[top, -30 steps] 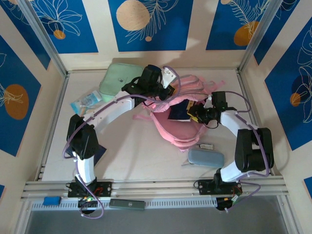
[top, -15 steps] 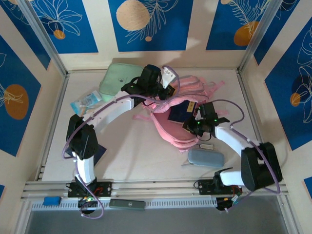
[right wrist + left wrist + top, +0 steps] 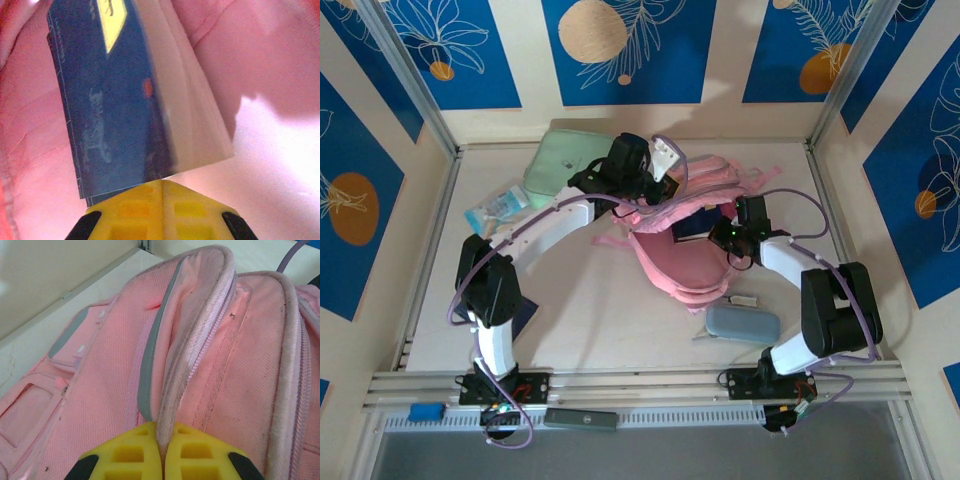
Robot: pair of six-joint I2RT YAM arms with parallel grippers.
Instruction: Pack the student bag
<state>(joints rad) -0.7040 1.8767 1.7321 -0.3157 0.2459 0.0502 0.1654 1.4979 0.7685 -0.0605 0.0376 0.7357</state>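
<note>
The pink student bag lies in the middle of the table with its main pocket gaping. My left gripper is shut on the bag's piped zip rim and holds that edge up. A dark blue book with a yellow label and pale page edges sits partly inside the pocket, against the pink lining. My right gripper is shut, its yellow tips against the book's near edge, with nothing seen between them.
A mint green zip case lies at the back left, clear of the bag. A clear plastic packet sits further left. A grey-blue case and a small pale item lie in front of the bag on the right.
My right gripper dipped toward the bag's front, then came back up and right behind the book. The book has slid deeper into the pocket. The left gripper has kept still.
</note>
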